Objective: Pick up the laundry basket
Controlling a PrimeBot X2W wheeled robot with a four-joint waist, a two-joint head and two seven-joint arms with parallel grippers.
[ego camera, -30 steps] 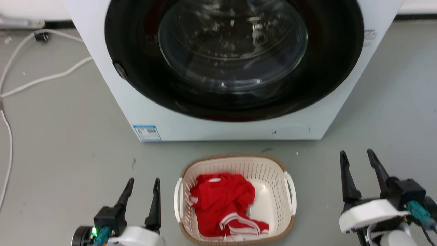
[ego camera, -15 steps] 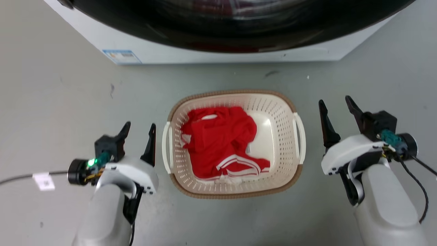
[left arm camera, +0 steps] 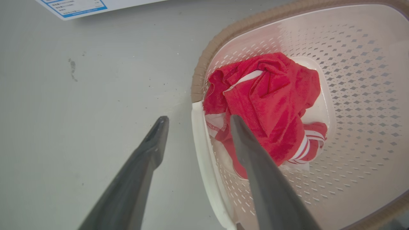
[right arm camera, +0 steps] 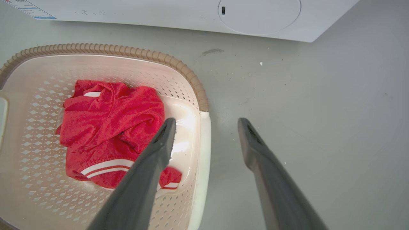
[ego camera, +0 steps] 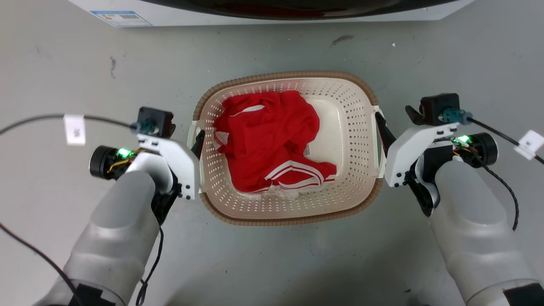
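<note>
Smooth grey floor, perforated rounded laundry basket

Glossy perforated plastic laundry basket, woven-look rim; red garment soft cloth; floor matt, smooth

left end effector: moved in, now straddles laundry basket side | right end effector: likewise

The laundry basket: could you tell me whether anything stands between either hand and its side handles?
Nothing visible does. The open left hand straddles the left handle of the laundry basket, and the open right hand its right handle, one finger outside, one inside. The red garment lies within, not over either handle.
</note>
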